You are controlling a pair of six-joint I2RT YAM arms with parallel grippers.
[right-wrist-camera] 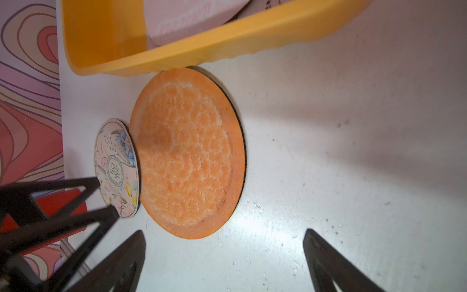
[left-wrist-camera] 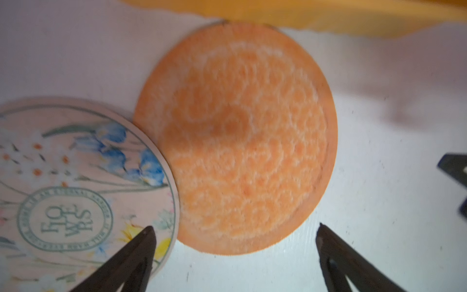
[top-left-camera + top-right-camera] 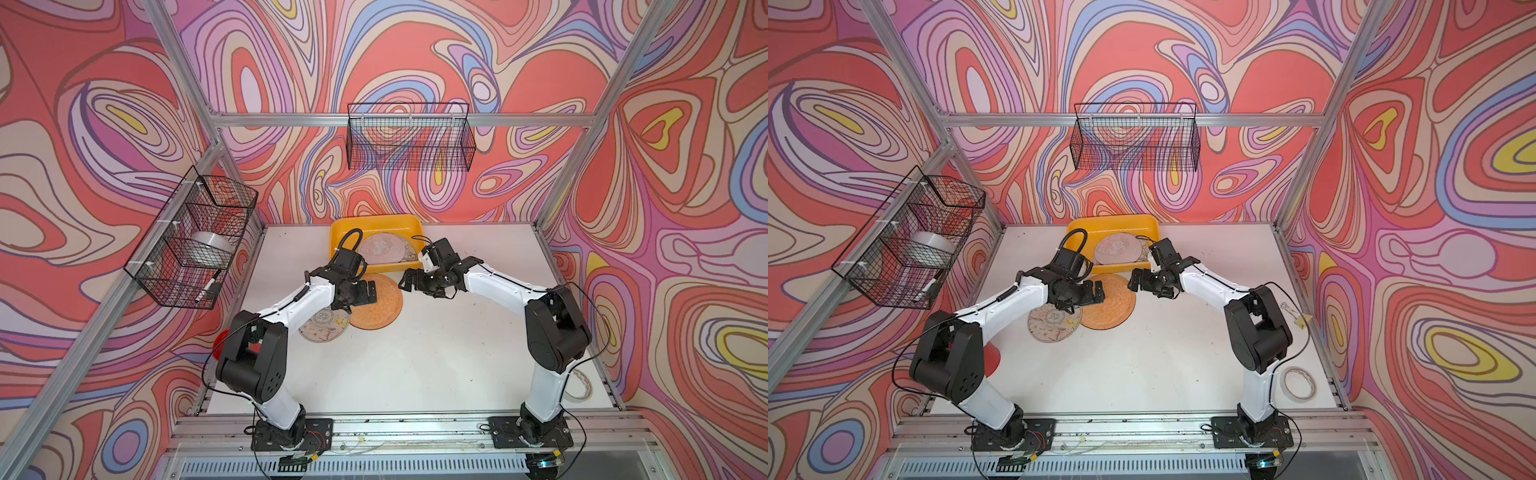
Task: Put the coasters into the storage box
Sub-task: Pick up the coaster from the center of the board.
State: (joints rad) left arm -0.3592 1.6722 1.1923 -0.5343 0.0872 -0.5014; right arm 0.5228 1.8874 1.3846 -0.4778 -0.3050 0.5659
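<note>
The left hand (image 2: 233, 228) and right hand (image 1: 223, 233) are open and empty; the left, over the orange coaster (image 2: 237, 136), should pinch its edge without catching the floral coaster (image 2: 75, 192) touching it.

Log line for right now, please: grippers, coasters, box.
left gripper: open, empty, over orange coaster | right gripper: open, empty | table: floral coaster against orange coaster | storage box: some coasters inside

We see walls (image 3: 415, 50) of swirling coral, lilac, cream and blue bands on three sides, braced by an aluminium frame (image 3: 291, 119). A white table (image 3: 436, 365), evenly lit, lies below. A long wire basket (image 3: 409, 137) hangs above its far edge, a divided wire basket (image 3: 195, 241) along its left edge.
</note>
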